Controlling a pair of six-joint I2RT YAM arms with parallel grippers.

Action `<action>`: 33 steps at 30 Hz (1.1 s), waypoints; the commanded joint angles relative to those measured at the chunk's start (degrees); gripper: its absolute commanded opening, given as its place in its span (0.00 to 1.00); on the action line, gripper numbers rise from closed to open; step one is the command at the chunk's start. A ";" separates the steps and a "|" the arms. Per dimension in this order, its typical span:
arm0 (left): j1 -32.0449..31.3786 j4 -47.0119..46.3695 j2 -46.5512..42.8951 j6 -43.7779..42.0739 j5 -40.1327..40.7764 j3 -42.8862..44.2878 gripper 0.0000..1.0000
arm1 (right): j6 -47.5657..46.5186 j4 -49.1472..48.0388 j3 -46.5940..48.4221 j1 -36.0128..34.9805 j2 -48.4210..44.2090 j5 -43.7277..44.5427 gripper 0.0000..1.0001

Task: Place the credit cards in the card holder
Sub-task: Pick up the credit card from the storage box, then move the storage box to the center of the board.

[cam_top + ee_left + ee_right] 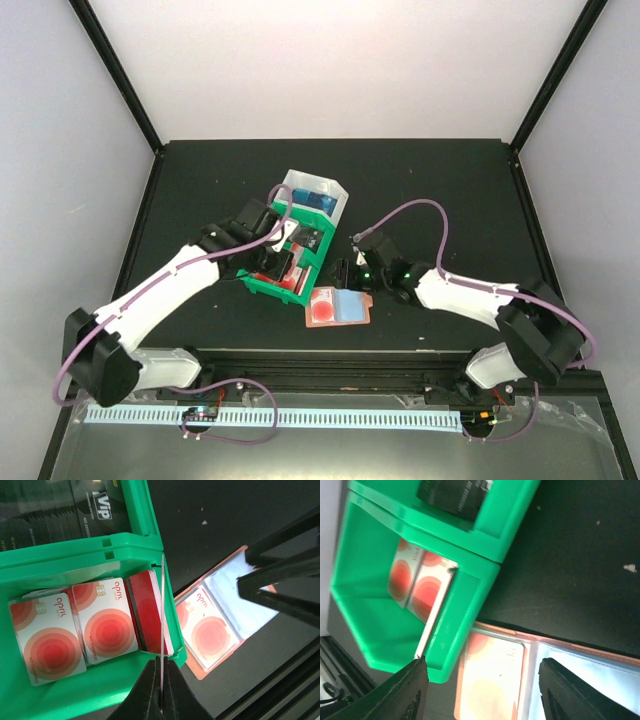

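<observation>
Inside green bin (60, 562): two flat credit cards (105, 630) | left tool (162, 666) pinches upright card (162, 605) | right tool (482, 670) spread

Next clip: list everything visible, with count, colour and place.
loose credit cards: several, red and white, green bin's end compartment
held credit card: one, red and white, on edge above that compartment
stowed credit card: one, red and white, card holder's pocket
card holder: one, reddish-brown, open on table beside green bin
black cards: stack, black, bin's next compartment
green bin: one, green, mid-table
white bin: one, white, behind green bin
table: one, black
left fingers: black, shut on held credit card
right fingers: black, open above card holder
</observation>
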State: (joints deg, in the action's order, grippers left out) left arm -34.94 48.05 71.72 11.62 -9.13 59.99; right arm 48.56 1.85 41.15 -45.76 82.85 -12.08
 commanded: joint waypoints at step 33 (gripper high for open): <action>1.28 -6.69 -19.34 14.24 -6.16 -14.01 0.02 | 5.78 -12.05 16.62 -2.93 22.86 -5.92 0.25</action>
State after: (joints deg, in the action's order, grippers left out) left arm -34.06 46.11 53.23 21.80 -10.50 48.42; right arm 54.46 -4.99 60.05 -48.51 109.75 -18.22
